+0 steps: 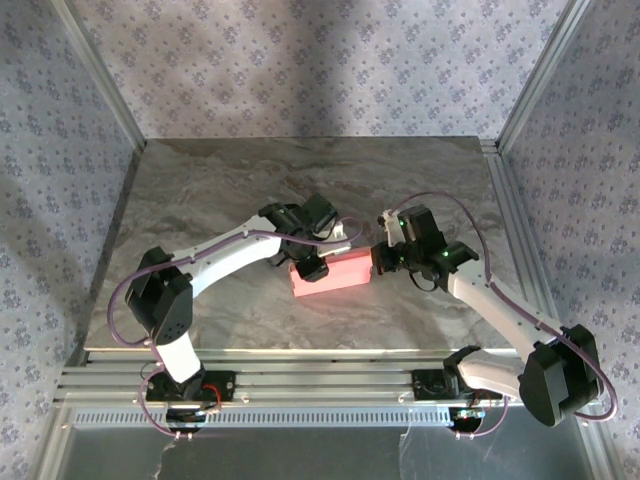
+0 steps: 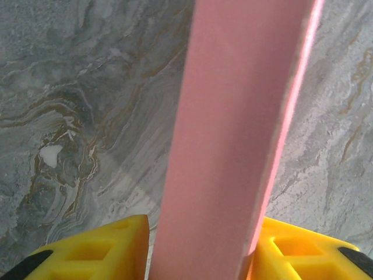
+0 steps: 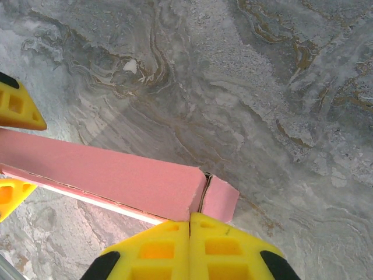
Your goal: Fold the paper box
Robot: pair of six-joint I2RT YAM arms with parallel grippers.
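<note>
Soft even light; paper box [image 2: 233,134] perhaps slightly blurred up close.

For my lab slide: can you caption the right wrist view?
Right gripper, jaws closed, at the flap end of the pink paper box over a marbled table.

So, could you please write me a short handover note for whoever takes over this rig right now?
Left gripper: part open around the paper box at its left end.
Right gripper: fingers pressed together at the box's right end; whether a thin tab is pinched, I cannot tell.
Box: up off the table between the arms.
Done: the body is formed into a slim box.
To do: the right end flap is ajar; probably tuck it shut.
</note>
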